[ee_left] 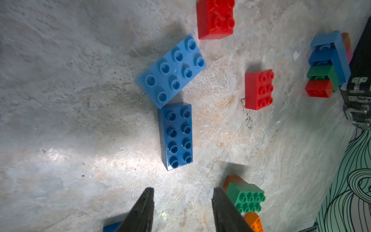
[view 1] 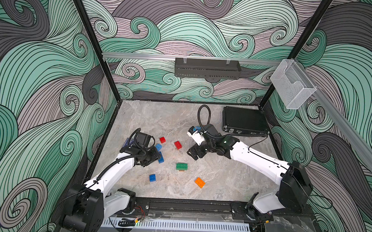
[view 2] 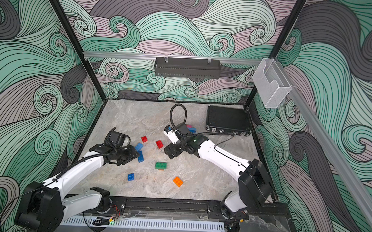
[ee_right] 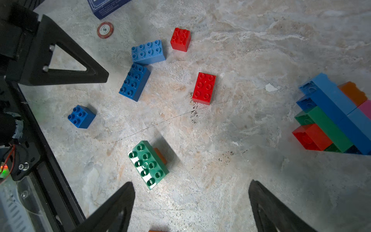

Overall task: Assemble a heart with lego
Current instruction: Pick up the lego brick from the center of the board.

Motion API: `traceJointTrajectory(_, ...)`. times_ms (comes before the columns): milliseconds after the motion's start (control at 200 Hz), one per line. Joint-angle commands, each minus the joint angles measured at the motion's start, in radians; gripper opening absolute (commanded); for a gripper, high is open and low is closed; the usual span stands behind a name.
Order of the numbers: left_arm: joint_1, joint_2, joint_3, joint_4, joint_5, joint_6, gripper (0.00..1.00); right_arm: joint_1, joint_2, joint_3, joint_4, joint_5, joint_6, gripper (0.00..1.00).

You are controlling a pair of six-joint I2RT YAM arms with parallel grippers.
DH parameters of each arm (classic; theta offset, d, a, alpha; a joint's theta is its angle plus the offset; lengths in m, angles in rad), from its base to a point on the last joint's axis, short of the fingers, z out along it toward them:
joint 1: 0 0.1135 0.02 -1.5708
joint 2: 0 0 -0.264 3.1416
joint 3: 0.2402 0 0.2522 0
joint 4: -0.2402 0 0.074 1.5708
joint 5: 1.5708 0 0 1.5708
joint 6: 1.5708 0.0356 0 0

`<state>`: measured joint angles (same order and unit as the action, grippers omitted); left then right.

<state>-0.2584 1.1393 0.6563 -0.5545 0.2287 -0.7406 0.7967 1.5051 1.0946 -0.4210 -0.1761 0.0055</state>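
Two tools, left tool point(ee_left: 182, 192) and right tool point(ee_right: 191, 182), stand open and empty, so we judge a pick is due: left must advance to straddle the dark blue brick point(ee_left: 176, 135).

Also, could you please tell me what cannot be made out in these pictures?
Brick stack: cut off by the right wrist view's edge; the right arm hides most in both top views.
Orange brick: mostly covered by the green brick, right wrist view.
Card box: cut off by that view's edge.
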Motion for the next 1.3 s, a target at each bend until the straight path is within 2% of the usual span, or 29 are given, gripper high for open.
traceJointTrajectory(0,0.006,0.024,0.047,-0.032,-0.009,0.024,0.50,0.004,0.010,-0.045,0.058,-0.079,0.044,0.92)
traceJointTrajectory(265,0.006,0.071,0.075,-0.022,0.003,0.039,0.51,0.002,0.090,0.019,0.028,-0.124,0.089,0.89)
traceJointTrajectory(505,0.006,0.092,0.078,-0.007,0.004,0.041,0.51,0.004,0.253,0.168,-0.016,-0.007,0.145,0.75)
traceJointTrajectory(846,0.007,0.105,0.051,0.038,0.044,0.035,0.51,0.012,0.527,0.448,-0.105,0.119,0.169,0.75)
traceJointTrajectory(1116,0.007,0.105,0.028,0.054,0.059,0.029,0.50,0.049,0.695,0.640,-0.204,0.217,0.167,0.71)
traceJointTrajectory(1211,0.007,0.099,0.015,0.057,0.061,0.026,0.50,0.060,0.733,0.679,-0.230,0.260,0.169,0.68)
traceJointTrajectory(1296,0.007,0.093,0.004,0.061,0.064,0.023,0.50,0.066,0.752,0.701,-0.241,0.279,0.168,0.59)
